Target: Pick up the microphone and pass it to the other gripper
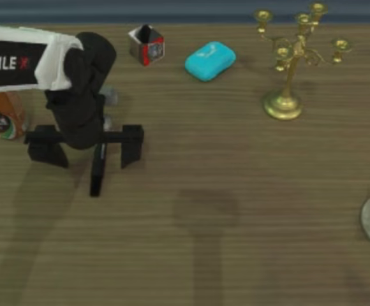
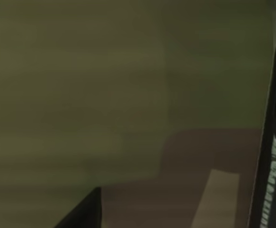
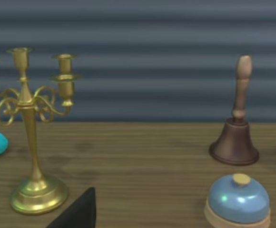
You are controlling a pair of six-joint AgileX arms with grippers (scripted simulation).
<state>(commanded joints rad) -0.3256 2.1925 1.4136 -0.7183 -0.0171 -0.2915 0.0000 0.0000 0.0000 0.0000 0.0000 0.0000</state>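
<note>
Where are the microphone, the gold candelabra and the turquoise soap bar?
microphone [image 1: 97,167]: top view, on its black handle below the left end effector.
gold candelabra [image 1: 282,105]: top view, on its round base.
turquoise soap bar [image 1: 210,60]: top view, on its upper face.

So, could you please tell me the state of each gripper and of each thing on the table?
left gripper: open, straddling the microphone.
microphone: lying flat on the table, not gripped.
right gripper: parked near the candelabra.
candelabra: upright.
hand bell: upright.
bottle: upright, partly hidden by the left arm.
</note>
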